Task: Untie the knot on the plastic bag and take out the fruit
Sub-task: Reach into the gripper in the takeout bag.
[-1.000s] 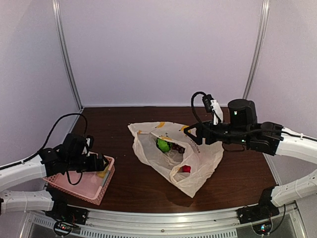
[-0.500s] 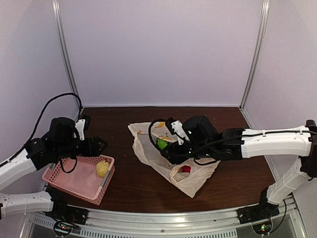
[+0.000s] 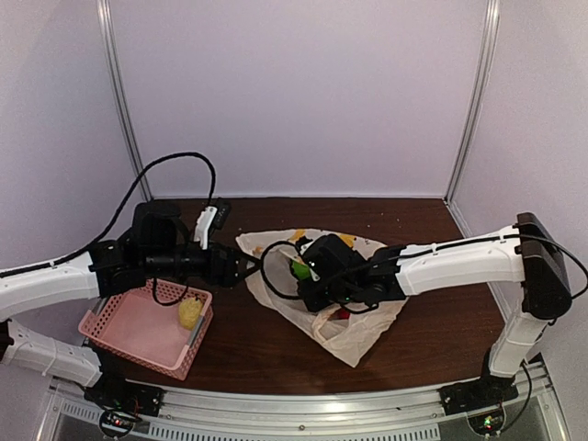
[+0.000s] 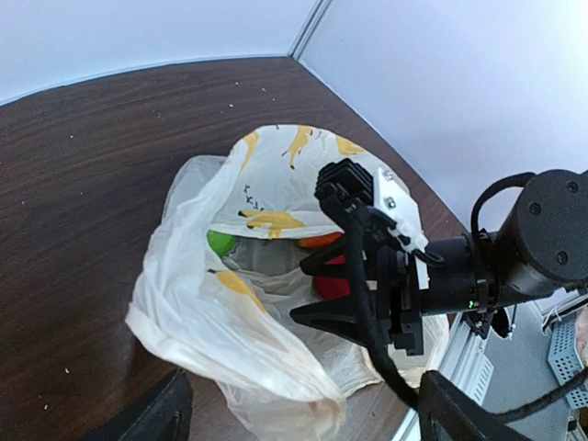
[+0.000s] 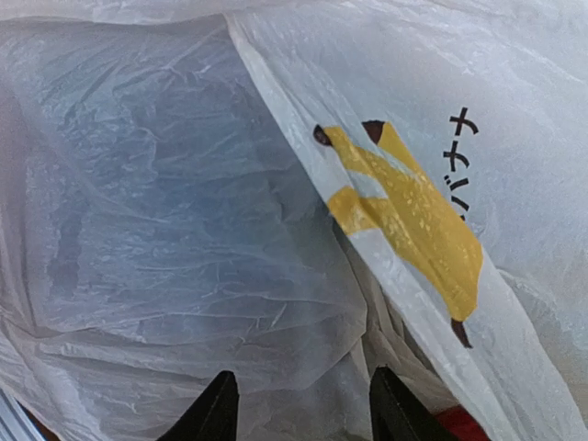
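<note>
The plastic bag (image 3: 363, 303) lies open on the table, pale with yellow banana prints; no knot shows. It also shows in the middle of the left wrist view (image 4: 266, 184) and fills the right wrist view (image 5: 230, 211). A green fruit (image 3: 300, 267) and a red fruit (image 4: 333, 280) lie inside; red also shows in the right wrist view (image 5: 455, 424). My right gripper (image 3: 310, 292) is open with its fingers inside the bag's mouth, against the plastic (image 5: 303, 409). My left gripper (image 3: 241, 268) is open at the bag's left edge, and nothing lies between its fingers (image 4: 303, 418).
A pink perforated basket (image 3: 129, 335) stands at the front left with a yellow pear (image 3: 190, 310) in it. Metal posts and pale walls close the back and sides. The right arm's black cable (image 4: 367, 303) loops over the bag.
My left gripper left the yellow pear in the basket and moved right to the bag's edge. My right arm swung left and lowered its open fingers into the bag.
</note>
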{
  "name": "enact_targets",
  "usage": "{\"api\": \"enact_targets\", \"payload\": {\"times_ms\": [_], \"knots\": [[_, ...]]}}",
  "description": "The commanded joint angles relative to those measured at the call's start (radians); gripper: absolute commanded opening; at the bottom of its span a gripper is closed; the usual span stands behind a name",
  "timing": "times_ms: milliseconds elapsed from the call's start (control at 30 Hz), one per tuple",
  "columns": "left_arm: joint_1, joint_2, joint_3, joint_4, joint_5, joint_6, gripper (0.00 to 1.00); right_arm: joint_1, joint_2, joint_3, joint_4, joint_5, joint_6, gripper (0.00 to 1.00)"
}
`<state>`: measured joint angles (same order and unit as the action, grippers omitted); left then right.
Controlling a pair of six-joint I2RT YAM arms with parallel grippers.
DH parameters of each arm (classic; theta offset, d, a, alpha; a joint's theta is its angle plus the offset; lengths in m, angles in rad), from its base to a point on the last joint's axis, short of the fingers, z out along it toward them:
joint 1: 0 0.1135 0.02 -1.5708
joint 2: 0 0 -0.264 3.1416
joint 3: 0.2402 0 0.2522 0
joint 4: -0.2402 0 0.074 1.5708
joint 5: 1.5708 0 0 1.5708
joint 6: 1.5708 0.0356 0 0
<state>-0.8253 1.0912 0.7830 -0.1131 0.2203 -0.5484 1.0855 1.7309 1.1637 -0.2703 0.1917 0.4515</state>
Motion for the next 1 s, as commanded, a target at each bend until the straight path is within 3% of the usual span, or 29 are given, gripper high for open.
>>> {"api": "enact_targets", "payload": {"times_ms": [0, 333, 400, 567, 700, 767, 967], "knots": [[-0.009, 0.087, 0.048, 0.045, -0.060, -0.015, 0.87, -0.024, 0.047, 0.054, -0.005, 0.085, 0.029, 0.52], [-0.019, 0.234, 0.035, 0.129, -0.045, -0.106, 0.87, -0.094, 0.111, 0.109, 0.036, 0.124, 0.031, 0.61], [-0.026, 0.264, 0.038, 0.148, -0.025, -0.110, 0.78, -0.105, 0.130, 0.123, 0.047, 0.121, 0.028, 0.61], [-0.036, 0.303, 0.046, 0.127, -0.025, -0.111, 0.32, -0.137, 0.180, 0.166, 0.074, 0.116, 0.009, 0.61], [-0.038, 0.300, 0.037, 0.120, -0.028, -0.112, 0.06, -0.162, 0.226, 0.204, 0.102, 0.081, -0.019, 0.64], [-0.038, 0.297, 0.031, 0.118, -0.030, -0.113, 0.00, -0.170, 0.253, 0.230, 0.100, 0.074, -0.032, 0.66], [-0.040, 0.273, 0.017, 0.118, -0.040, -0.113, 0.00, -0.197, 0.339, 0.294, 0.071, 0.063, -0.048, 0.73]]}}
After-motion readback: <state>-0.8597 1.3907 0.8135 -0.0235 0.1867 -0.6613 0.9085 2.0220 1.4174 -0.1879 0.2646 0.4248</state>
